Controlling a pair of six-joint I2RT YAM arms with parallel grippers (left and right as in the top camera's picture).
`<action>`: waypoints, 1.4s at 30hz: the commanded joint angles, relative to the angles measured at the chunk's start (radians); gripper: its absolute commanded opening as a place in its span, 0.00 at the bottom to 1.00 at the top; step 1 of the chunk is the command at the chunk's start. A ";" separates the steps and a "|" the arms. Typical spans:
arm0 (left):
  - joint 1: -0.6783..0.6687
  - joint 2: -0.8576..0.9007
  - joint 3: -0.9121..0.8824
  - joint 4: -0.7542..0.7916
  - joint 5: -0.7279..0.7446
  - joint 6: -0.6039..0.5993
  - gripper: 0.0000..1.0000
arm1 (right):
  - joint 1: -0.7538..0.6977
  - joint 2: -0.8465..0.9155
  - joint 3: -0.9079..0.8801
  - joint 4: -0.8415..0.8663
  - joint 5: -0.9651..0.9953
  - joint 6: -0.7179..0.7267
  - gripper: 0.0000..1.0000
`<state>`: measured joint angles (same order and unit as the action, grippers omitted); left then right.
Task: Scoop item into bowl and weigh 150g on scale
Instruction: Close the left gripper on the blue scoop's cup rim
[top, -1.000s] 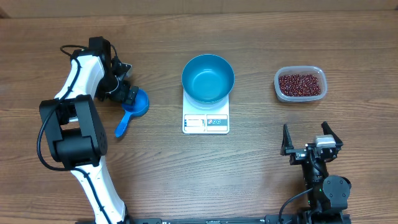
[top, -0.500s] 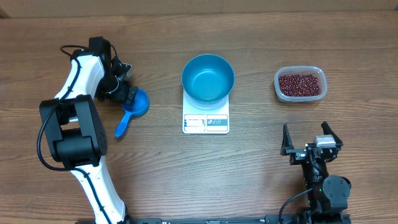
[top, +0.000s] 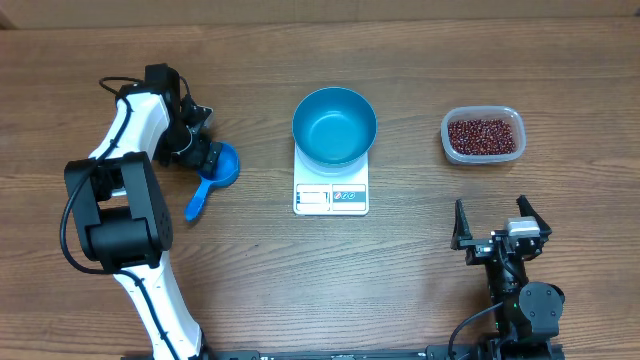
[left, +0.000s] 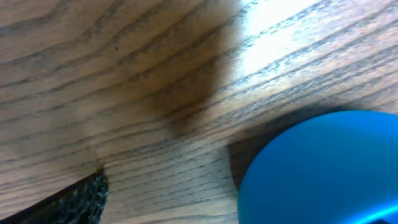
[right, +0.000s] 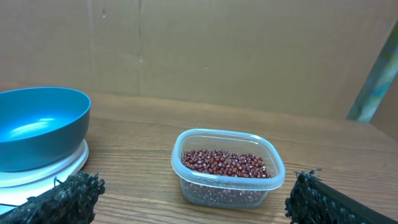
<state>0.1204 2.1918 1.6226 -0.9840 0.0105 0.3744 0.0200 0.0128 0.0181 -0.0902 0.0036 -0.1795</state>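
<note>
Left tool, jaws apart, hangs at the scoop, seemingly over its cup rim; handle trails toward the arm's base.

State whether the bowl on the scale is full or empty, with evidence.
Empty: the bowl shows only bare blue inside; the beans sit in the tub.

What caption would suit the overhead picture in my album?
Empty blue bowl on the scale, beans in a clear tub, left gripper beside the blue scoop.
</note>
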 joint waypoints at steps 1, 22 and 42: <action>0.004 0.012 -0.031 0.006 0.008 0.015 0.94 | -0.003 -0.010 -0.010 0.005 -0.006 -0.005 1.00; 0.004 0.012 -0.028 0.017 0.005 0.015 0.80 | -0.003 -0.010 -0.010 0.005 -0.006 -0.005 1.00; 0.004 0.012 -0.027 0.047 0.005 0.015 0.75 | -0.003 -0.010 -0.010 0.005 -0.006 -0.005 1.00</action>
<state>0.1200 2.1918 1.6226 -0.9634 0.0181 0.3775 0.0200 0.0128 0.0181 -0.0902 0.0040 -0.1799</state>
